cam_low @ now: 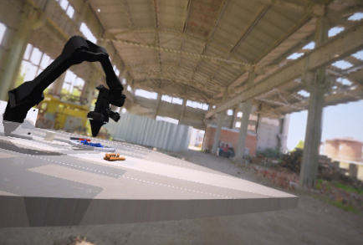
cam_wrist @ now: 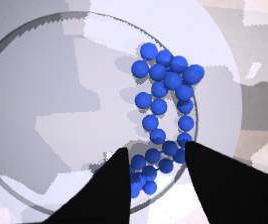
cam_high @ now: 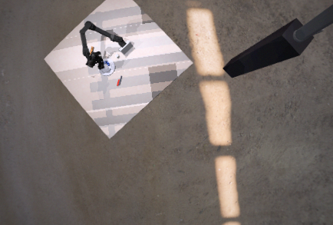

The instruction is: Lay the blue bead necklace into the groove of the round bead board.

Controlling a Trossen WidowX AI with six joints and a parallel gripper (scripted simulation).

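The blue bead necklace [cam_high: 107, 63] [cam_low: 91, 143] [cam_wrist: 186, 123] is on the round bead board [cam_high: 113, 69] [cam_low: 109, 150] [cam_wrist: 220, 110], bunched toward one side rather than laid around the ring. From the wrist, I see one clump at upper right, its outermost beads over the thin dark line of the groove [cam_wrist: 197, 127]. Two uneven strands run down from it, mostly inside that line, to another cluster low in the view, partly hidden by the left-hand black finger.

The gripper [cam_high: 101, 66] [cam_low: 95, 135] [cam_wrist: 156, 153] points down over the board, its fingers partway open with a gap between them and the necklace gripped by neither. Beads show in that gap, and the right-hand fingertip overlaps a few in the wrist view. From the side, the fingertips stand above the beads.

Near the board lies a small orange object [cam_high: 91, 50] [cam_low: 114, 156], beaded or ridged by the look of it. On another side is a slim red-and-dark piece [cam_high: 120, 81] [cam_low: 79, 139]. A small pale item [cam_high: 117, 55] [cam_low: 49, 135] sits between the board and the foot of the black arm [cam_high: 84, 44] [cam_low: 50, 70], which bends high over the pale striped table [cam_high: 115, 103] [cam_low: 188, 206]. Past the table, a corrugated metal fence [cam_low: 146, 131] crosses the big old hall.
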